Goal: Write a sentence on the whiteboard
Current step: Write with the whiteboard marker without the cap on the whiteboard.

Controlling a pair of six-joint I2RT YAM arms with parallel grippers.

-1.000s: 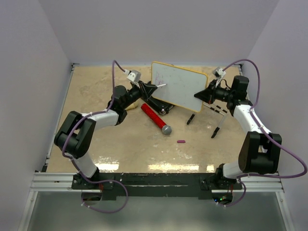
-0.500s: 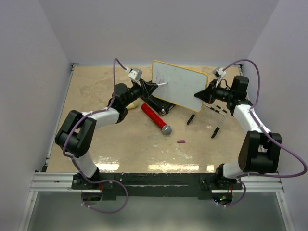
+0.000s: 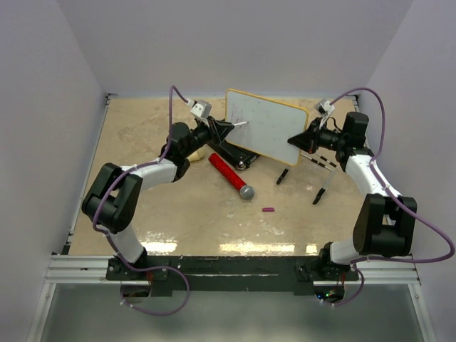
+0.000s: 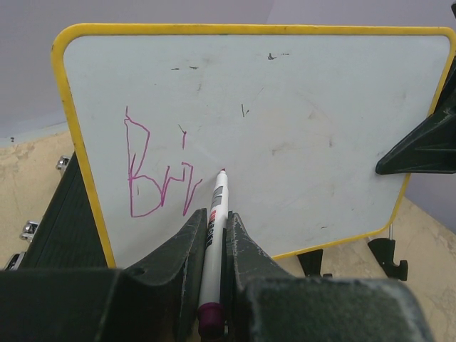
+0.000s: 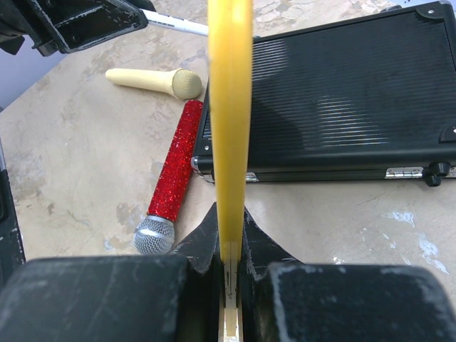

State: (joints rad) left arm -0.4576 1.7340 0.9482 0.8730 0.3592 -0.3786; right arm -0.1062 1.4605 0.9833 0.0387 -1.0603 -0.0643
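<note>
**Magenta lettering beginning on a whiteboard held between two robot arms**

Yellow-rimmed and white, the whiteboard [image 3: 265,127] is being held raised and tilted over the far middle of the tabletop [image 3: 178,214], close to a black case [image 5: 335,107]. The right jaws are pinching the board's right edge tightly, apparently bracing it against writing pressure. The left jaws are clamping a white marker [image 4: 217,196] lengthwise, its tip reaching the board's face, though contact cannot be confirmed. The sentence [image 4: 157,178] is reading roughly "Bri" near the left rim. Most of the surface is lying bare, so the writing is probably just starting.
</note>
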